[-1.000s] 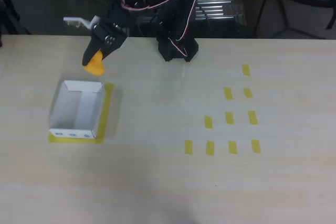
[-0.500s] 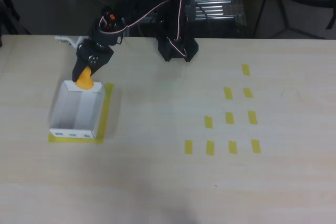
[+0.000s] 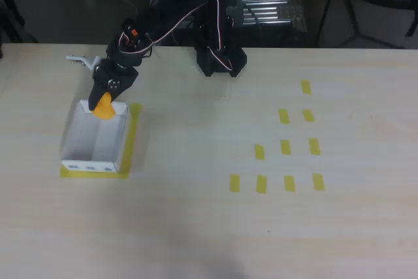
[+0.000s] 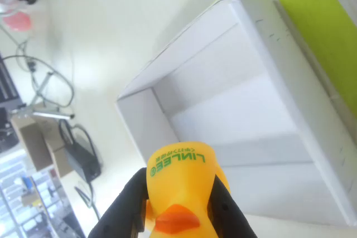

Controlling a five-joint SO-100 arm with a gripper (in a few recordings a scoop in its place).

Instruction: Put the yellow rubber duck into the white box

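Yellow rubber duck (image 3: pixel 102 106), small and rounded, is clamped in the black tool (image 3: pixel 104 102) above the far rim of the low white cardboard box (image 3: pixel 91 138); carrying done, release left.

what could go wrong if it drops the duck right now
The duck hangs in the gripper over the box's far wall in the overhead view, not its middle, so it could clip the rim and roll onto the table. The box is light cardboard; a lower gripper might nudge it off its yellow tape.
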